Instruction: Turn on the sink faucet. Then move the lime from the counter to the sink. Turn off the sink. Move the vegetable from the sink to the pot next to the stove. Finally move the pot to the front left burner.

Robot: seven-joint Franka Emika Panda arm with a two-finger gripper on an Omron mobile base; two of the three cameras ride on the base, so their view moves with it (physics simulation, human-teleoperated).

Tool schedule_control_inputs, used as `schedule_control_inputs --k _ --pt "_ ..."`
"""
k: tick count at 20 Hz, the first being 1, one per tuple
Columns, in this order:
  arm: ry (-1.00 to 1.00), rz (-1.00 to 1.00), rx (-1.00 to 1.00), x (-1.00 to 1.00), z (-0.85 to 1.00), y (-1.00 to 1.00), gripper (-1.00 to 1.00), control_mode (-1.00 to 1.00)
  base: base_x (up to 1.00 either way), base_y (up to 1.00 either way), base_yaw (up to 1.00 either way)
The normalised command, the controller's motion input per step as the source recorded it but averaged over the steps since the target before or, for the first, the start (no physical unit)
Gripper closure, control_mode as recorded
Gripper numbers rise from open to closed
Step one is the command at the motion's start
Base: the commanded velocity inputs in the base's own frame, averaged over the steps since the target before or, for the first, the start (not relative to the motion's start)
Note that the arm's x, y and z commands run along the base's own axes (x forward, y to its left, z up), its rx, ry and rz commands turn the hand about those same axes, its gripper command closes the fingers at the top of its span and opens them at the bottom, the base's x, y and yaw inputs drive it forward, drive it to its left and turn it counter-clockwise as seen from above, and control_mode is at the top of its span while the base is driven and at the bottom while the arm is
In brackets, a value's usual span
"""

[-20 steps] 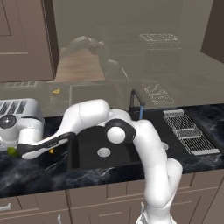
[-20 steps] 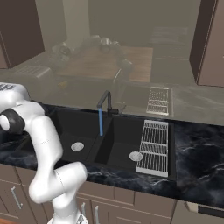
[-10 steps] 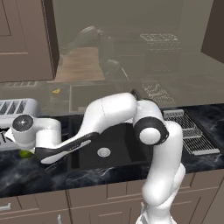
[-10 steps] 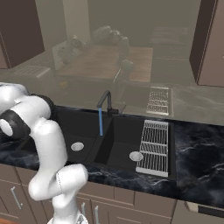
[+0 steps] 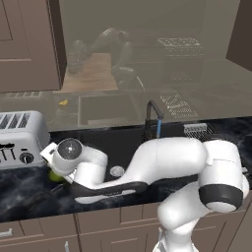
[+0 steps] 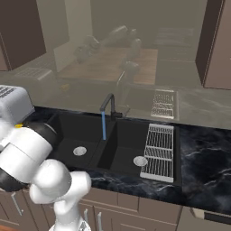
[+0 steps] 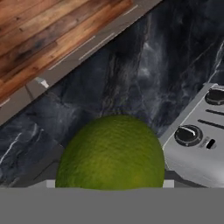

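The lime [image 7: 111, 151] is very close to the hand camera and sits big and round at 6 o'clock in the hand view, held in the gripper above the counter [image 7: 144, 65], which is black with pale lines. The jaws are pinching the lime. From the left base view, a bit of the lime [image 5: 55, 175] peeks out at about 8 o'clock, right under the robot's hand, just in front of the toaster [image 5: 19, 140]. The toaster is very near, so the hand could bump it if it swings that way. The lime is round and smooth, so I think it could roll away or pop out if the jaws hold it off to one side. To the right, at about 2 to 3 o'clock from the lime, is the sink [image 5: 123, 142], and water is running in a thin blue stream from the sink faucet [image 5: 152, 115]. If the lime is let go too early, it may land on the counter and not in the sink. I cannot read any words or brand names anywhere, not even on the toaster.
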Motion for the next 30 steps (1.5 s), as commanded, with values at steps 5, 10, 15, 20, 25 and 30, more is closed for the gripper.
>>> schedule_control_inputs --k 5,10,15,20,25,30 --pt "0.06 -0.1 0.13 0.0 0.34 -1.0 1.0 -1.0 0.0 0.0 0.0" --pt "0.1 -0.05 0.1 0.12 0.21 -0.95 1.0 -1.0 0.0 0.0 0.0" --pt "0.08 0.0 0.01 0.27 0.16 -0.72 1.0 -1.0 0.0 0.0 0.0" --pt "0.07 0.0 -0.02 0.17 0.06 -0.33 1.0 -1.0 0.0 0.0 0.0" --pt "-0.03 0.0 -0.04 0.26 -0.07 -0.23 1.0 -1.0 0.0 0.0 0.0" --pt "-0.01 0.04 -0.15 0.39 0.01 -0.3 1.0 -1.0 0.0 0.0 0.0"
